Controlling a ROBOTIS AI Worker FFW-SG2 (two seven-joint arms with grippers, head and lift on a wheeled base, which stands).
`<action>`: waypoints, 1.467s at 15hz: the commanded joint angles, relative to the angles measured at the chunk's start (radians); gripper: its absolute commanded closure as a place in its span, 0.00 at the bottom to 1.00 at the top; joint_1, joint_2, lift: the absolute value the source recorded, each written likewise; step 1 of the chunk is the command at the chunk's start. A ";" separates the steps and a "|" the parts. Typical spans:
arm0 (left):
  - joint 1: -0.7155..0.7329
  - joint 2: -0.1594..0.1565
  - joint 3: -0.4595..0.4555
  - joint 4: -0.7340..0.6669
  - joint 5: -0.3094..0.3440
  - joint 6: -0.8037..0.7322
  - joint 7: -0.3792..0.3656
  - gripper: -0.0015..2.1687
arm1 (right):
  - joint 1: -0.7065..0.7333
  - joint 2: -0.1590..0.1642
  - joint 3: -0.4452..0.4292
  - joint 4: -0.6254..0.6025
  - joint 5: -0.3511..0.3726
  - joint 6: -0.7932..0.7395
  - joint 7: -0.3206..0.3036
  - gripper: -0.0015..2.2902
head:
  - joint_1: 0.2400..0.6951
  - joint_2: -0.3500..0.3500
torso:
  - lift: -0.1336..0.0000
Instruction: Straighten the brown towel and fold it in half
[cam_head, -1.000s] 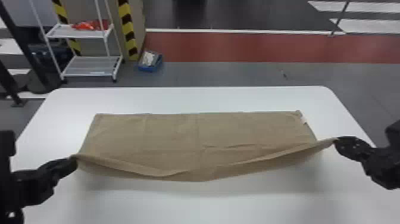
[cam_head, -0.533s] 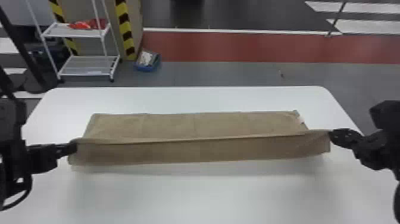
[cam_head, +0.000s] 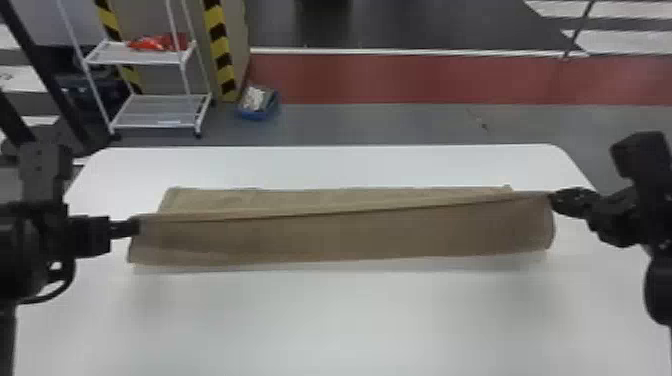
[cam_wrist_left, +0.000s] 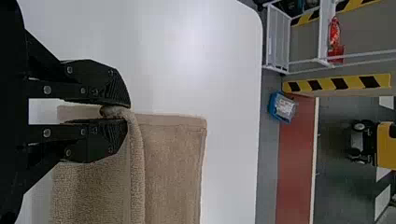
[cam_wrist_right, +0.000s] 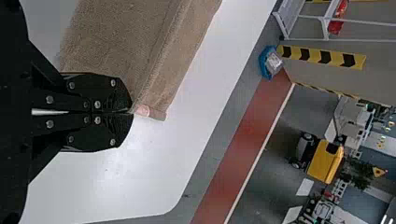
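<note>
The brown towel (cam_head: 345, 235) lies across the middle of the white table (cam_head: 340, 320), its long sides running left to right. Its far strip rests flat, while the near part is lifted and drapes down on the near side; the held edge is pulled nearly straight between 2 grippers. A small pale label (cam_wrist_right: 143, 110) shows at the towel's right end. At the left end, the left gripper (cam_head: 136, 228) has the edge pinched between its 2 fingers, the cloth bunched into a small roll there. At the right end, the right gripper (cam_head: 553, 199) has its 2 fingers pressed together on the towel's corner. Beyond the table, far left, stands a white rack (cam_head: 155, 111) with 2 shelves showing, a red item (cam_head: 157, 43) on the upper 1. A blue bin (cam_head: 258, 114) sits on the floor just right of the rack.
</note>
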 joint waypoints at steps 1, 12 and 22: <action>-0.055 0.022 -0.036 0.060 -0.024 0.000 -0.008 0.46 | -0.043 -0.002 0.015 0.045 0.024 0.000 0.000 0.88 | 1.00 0.49 | 0.08; -0.163 0.019 -0.130 0.140 -0.071 -0.003 -0.009 0.45 | -0.126 -0.031 0.037 0.194 0.066 -0.009 0.000 0.88 | 1.00 0.47 | 0.08; -0.304 0.024 -0.199 0.343 -0.082 -0.061 0.009 0.45 | -0.190 -0.031 0.017 0.273 0.069 -0.009 -0.009 0.88 | 1.00 0.43 | 0.08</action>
